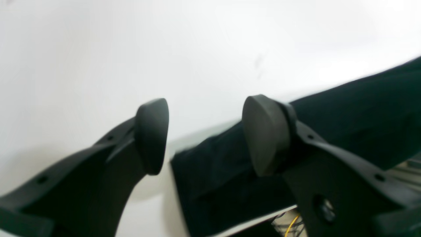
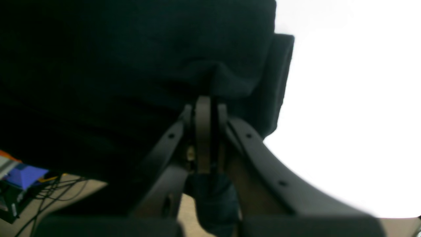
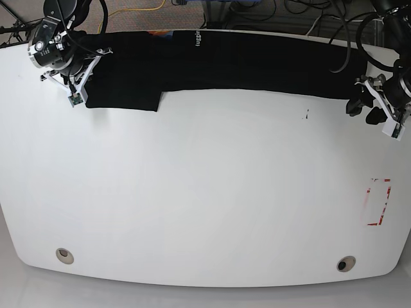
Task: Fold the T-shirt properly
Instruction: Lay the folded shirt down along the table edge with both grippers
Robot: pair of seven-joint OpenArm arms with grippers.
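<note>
One long black band of cloth, the T-shirt (image 3: 244,64) lies folded along the far edge of the white table (image 3: 205,192), small white lettering showing near its middle and a sleeve flap jutting toward the near side at one end. At that sleeve end, the right gripper (image 2: 204,102) is clenched on a bunched fold of the fabric. At the other end, the left gripper (image 1: 204,131) stands spread and empty, cloth just beyond its pads (image 1: 266,135).

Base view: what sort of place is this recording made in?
Probably a robotics lab bench: a bare white table bearing only a black T-shirt, red tape marks at one side, and loose cables on the floor behind.
</note>
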